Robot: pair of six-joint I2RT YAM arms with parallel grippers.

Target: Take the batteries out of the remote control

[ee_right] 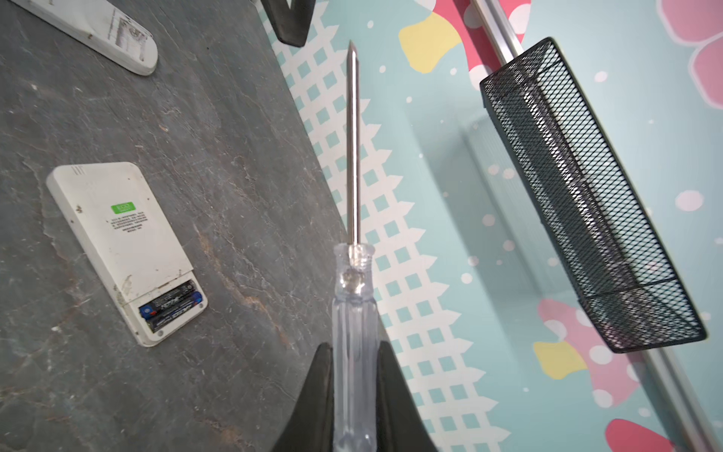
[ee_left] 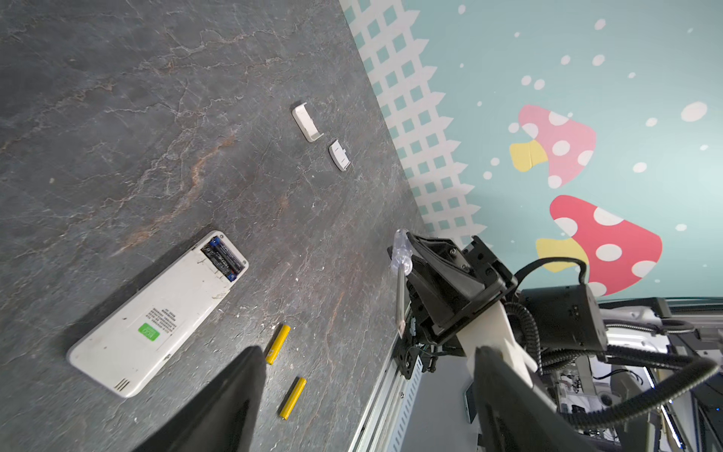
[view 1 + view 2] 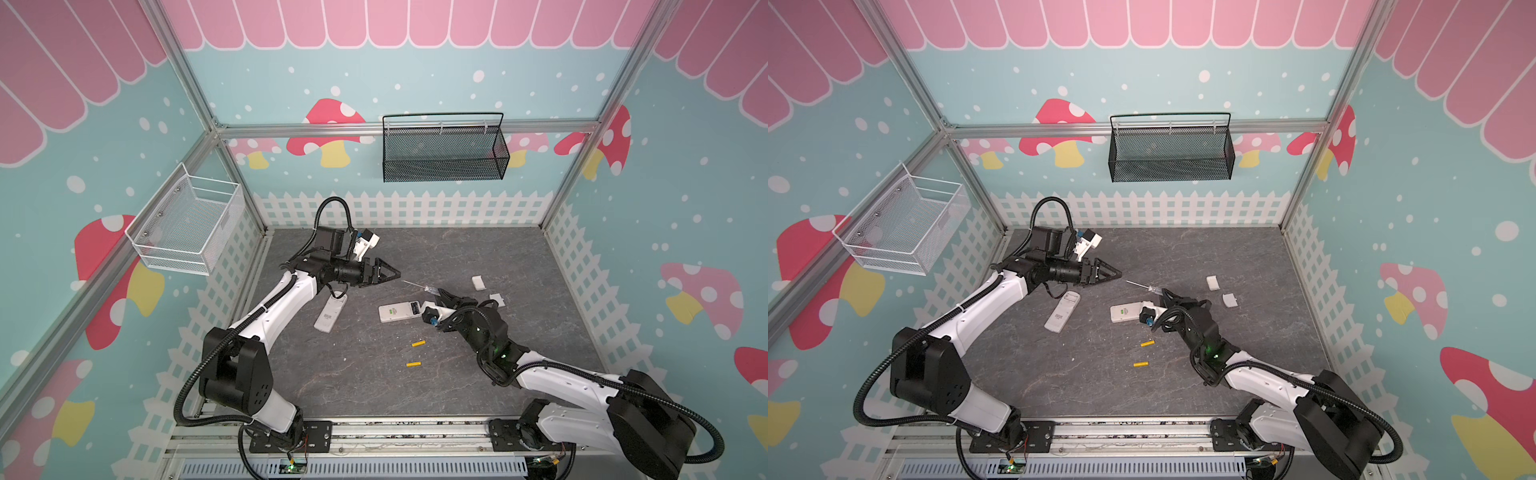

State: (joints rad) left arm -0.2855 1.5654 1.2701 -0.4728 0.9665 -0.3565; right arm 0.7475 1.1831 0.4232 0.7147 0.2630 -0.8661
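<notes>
Screwdriver (image 1: 354, 297), clear handle: clamped between the fingers of the right gripper (image 1: 354, 354). Dark batteries (image 1: 172, 304), two: seated in the open compartment of the green-labelled remote (image 1: 117, 231), which lies face down on the table (image 3: 353, 374). Yellow batteries (image 3: 418, 343), two: loose on the table near that remote. Left gripper (image 2: 367, 348): fingers apart, holding nothing.

Scuffed white plastic remote (image 1: 121, 242), matt tabletop (image 1: 234, 156)
</notes>
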